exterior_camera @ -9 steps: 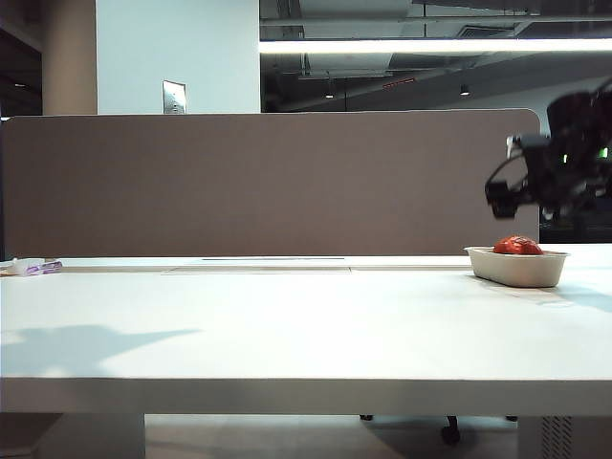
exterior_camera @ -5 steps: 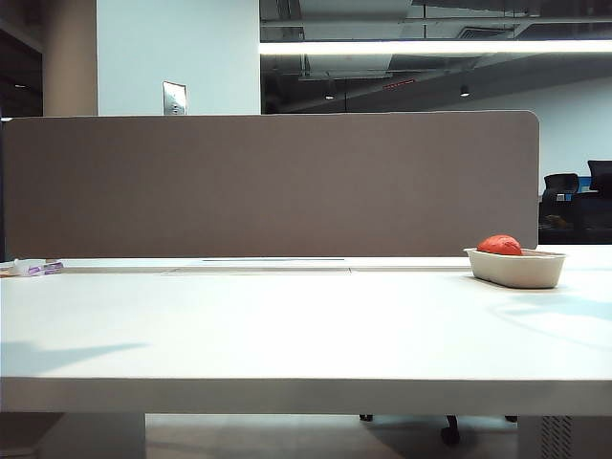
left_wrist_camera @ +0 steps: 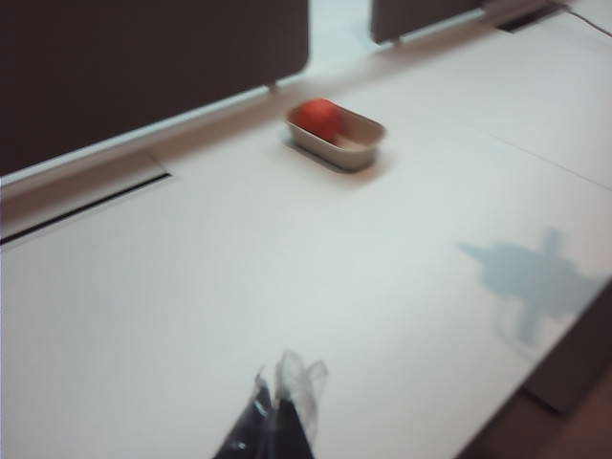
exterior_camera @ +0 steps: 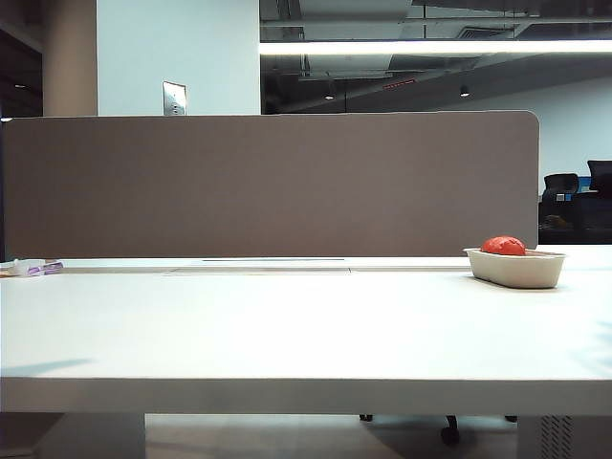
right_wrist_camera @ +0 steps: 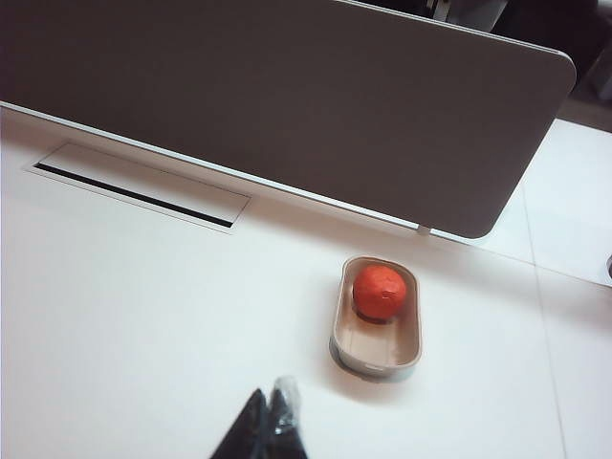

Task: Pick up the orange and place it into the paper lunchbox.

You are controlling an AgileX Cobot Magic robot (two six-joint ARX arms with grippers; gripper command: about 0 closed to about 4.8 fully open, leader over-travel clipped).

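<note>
A: Where's the orange (right_wrist_camera: 382, 292)?

B: Inside the paper lunchbox (right_wrist_camera: 375, 350), at the end nearest the partition (right_wrist_camera: 287, 105). Looks placed.

A: And the 2 grippers?

B: Both well back from it, above the bare worktop (right_wrist_camera: 124, 316). The right gripper (right_wrist_camera: 271, 421) is clenched on nothing; the left gripper (left_wrist_camera: 279, 413) looks pinched shut too, though blurred.

A: Any risk?

B: Little, I'd say. A low sweep by either arm could knock the light lunchbox and spill the fruit.
</note>
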